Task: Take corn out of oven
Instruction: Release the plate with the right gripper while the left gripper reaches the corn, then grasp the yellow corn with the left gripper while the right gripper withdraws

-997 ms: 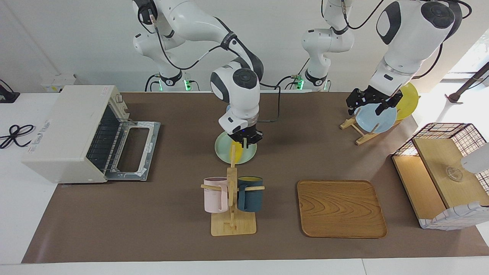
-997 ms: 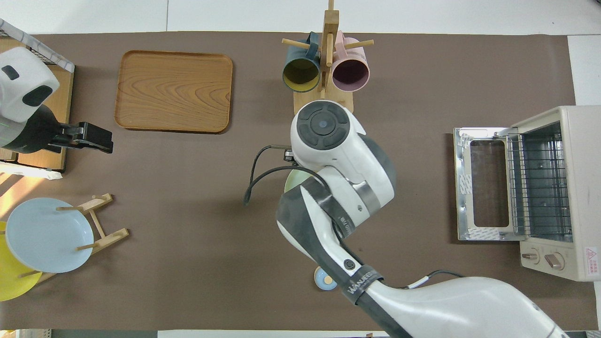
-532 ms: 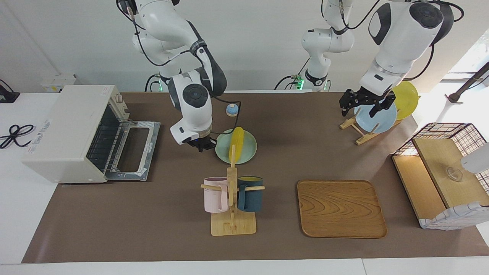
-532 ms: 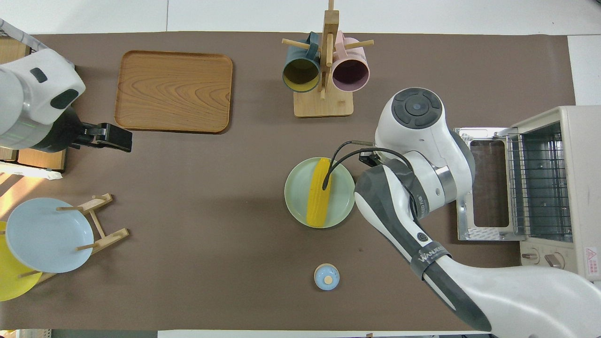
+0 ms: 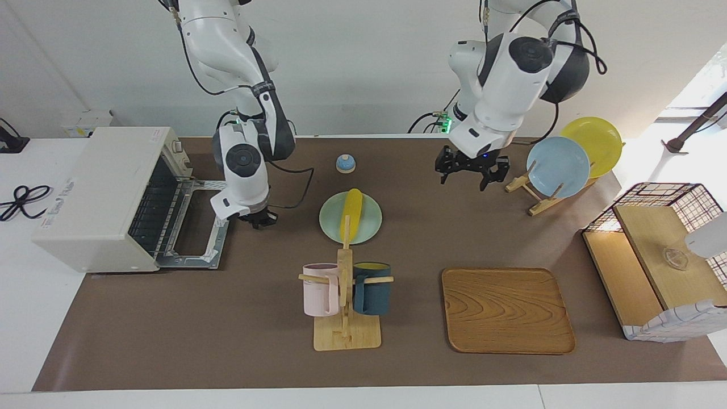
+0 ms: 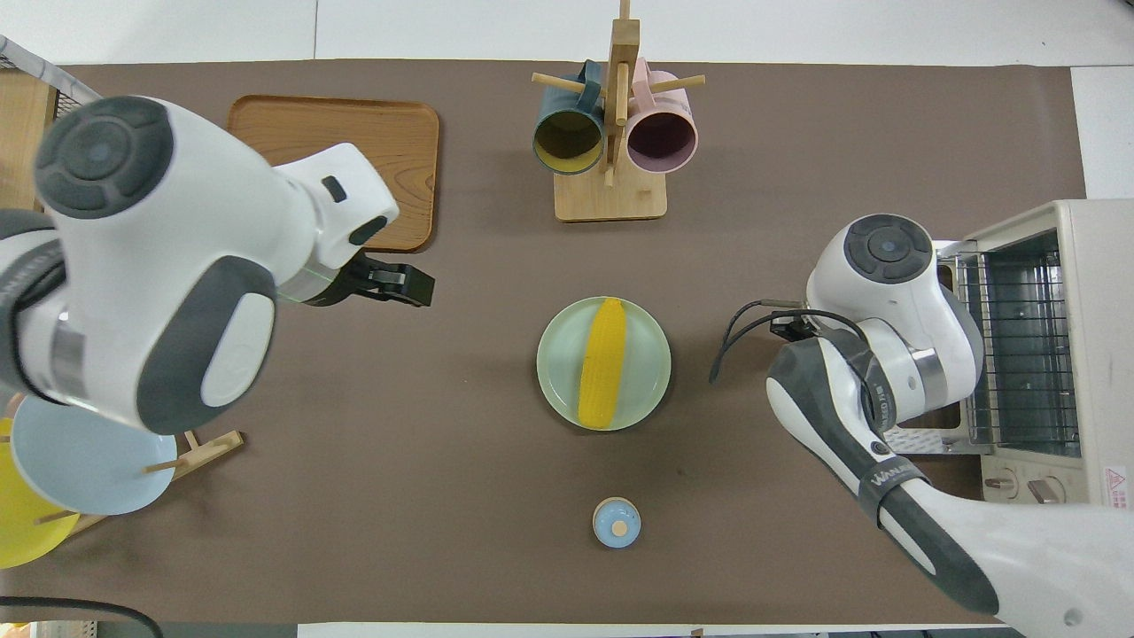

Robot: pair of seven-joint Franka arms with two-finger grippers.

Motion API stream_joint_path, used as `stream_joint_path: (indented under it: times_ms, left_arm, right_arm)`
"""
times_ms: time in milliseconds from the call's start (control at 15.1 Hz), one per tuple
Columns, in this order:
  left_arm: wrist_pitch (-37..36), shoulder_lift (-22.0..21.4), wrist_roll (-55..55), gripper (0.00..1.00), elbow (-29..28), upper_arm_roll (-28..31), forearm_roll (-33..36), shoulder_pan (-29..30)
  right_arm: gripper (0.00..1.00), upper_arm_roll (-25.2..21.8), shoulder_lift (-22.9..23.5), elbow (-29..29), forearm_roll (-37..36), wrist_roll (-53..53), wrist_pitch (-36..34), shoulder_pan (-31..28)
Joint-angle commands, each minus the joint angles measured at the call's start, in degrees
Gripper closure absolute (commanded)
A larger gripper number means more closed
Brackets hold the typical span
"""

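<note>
Yellow corn (image 6: pixel 602 362): lies flat on the pale green plate (image 6: pixel 554 390), out of the oven and touched by neither arm.
Plate: sits mid-table, nearer to the robots than the mug rack (image 5: pixel 345 295), with a small blue bell (image 5: pixel 345 163) nearer to the robots again.
Oven (image 5: pixel 105 199): stands at the right arm's end of the table, away from the plate, its door (image 5: pixel 199 224) dropped flat toward the plate and the wire rack inside bare.
Corn's long axis: runs from the robots' side of the plate toward the mug rack, so its long flanks face the two ends of the table.
Right end effector (image 5: pixel 258 220): hangs low between the plate and the oven door, just beside the door's edge; it carries nothing, and whether its fingers are spread cannot be told.
Left end effector (image 5: pixel 471 168): is up over bare table between the plate and the dish stand (image 5: pixel 531 190); fingers spread, nothing between them.
Nearer arm: the right one, by judgement; the corn lies to its side, away from the oven.
Task state: not yet finished; the corn rests clear of the oven, but the door is still open and the arms are still moving.
</note>
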Motion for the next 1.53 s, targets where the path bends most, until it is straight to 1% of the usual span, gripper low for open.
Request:
stream_joint_path:
  times_ms: [0, 133, 199, 332, 532, 598, 731, 864, 997, 1063, 1329, 1462]
  left_arm:
    - [5.6, 4.3, -3.1, 0.00, 0.3, 0.9, -3.4, -5.1]
    - [10.0, 6.9, -5.9, 0.00, 0.1, 0.9, -4.3, -8.5]
    - [10.8, 7.8, -5.9, 0.00, 0.2, 0.9, -4.3, -10.1]
    - [13.3, 11.0, -6.5, 0.00, 0.9, 1.0, -4.3, -13.4]
    - [17.4, 15.6, -6.7, 0.00, 0.8, 1.1, -3.9, -17.4]
    - [18.1, 16.5, -6.5, 0.00, 0.8, 1.0, -3.9, -17.5]
    - [18.3, 17.3, -6.3, 0.00, 0.4, 0.9, -3.7, -18.4]
    - [20.0, 18.6, -6.4, 0.00, -0.3, 0.9, -3.9, -19.7]
    - [21.4, 18.6, -6.6, 0.00, -1.1, 0.9, -4.2, -19.7]
    - [21.8, 18.6, -6.7, 0.00, -1.5, 0.9, -4.3, -19.7]
    - [26.8, 18.1, -7.5, 0.00, -6.0, 0.9, -4.4, -21.5]
    - [27.6, 17.9, -7.7, 0.00, -6.7, 0.9, -4.4, -21.6]
  right_arm:
    - [1.00, 0.7, -1.8, -2.6, -1.9, -2.3, 1.3, -2.6]
    - [1.00, 0.7, -1.8, -2.6, -3.2, -2.4, 1.3, -3.1]
    - [1.00, 0.7, -1.8, -2.6, -3.5, -2.6, 1.3, -3.5]
    - [1.00, 0.7, -1.8, -2.6, -3.8, -4.1, 1.2, -4.1]
    - [1.00, 0.7, -1.9, -2.4, -9.6, -4.9, -0.5, -4.2]
    - [1.00, 0.7, -1.9, -2.1, -10.8, -5.1, -1.0, -4.4]
    - [1.00, 0.7, -2.2, -1.2, -11.3, -6.1, -2.1, -4.2]
    - [1.00, 0.7, -2.7, 2.2, -11.8, -7.4, -7.5, -4.2]
    - [1.00, 0.8, -3.9, 6.2, -11.8, -11.9, -13.2, -4.4]
    - [1.00, 0.7, -4.8, 7.1, -11.7, -13.5, -14.9, -4.6]
    - [1.00, 0.8, -9.3, 7.1, -10.7, -21.0, -18.6, -8.0]
    - [1.00, 0.7, -10.8, 7.1, -9.2, -24.6, -18.8, -9.7]
